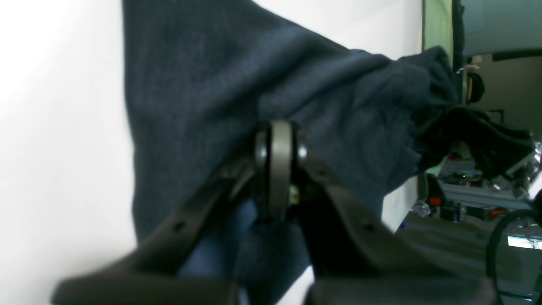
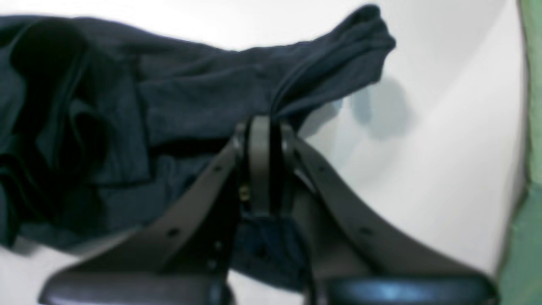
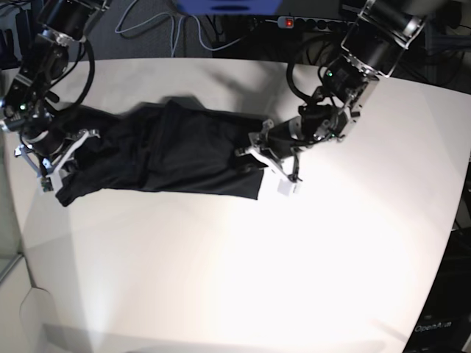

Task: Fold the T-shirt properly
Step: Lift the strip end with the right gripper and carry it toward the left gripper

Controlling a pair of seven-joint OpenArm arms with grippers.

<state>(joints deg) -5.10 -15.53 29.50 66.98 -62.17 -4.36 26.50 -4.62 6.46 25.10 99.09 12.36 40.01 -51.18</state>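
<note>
Base view alone shows the whole T-shirt (image 3: pixel 169 158) stretched across the bench (image 3: pixel 243 279); wrist views show both jaws clamped on fabric. "OpenArm" lettering (image 3: pixel 434 328), near right.

black arms (image 3: pixel 360 55); white-framed hands

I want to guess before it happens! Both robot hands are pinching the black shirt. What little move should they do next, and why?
Probably keep the left hand still and bring the right hand's end inward over the shirt. The left gripper and right gripper are each shut on the T-shirt, which lies bunched and wrinkled across the white table, so bringing one end over should help fold it.
</note>
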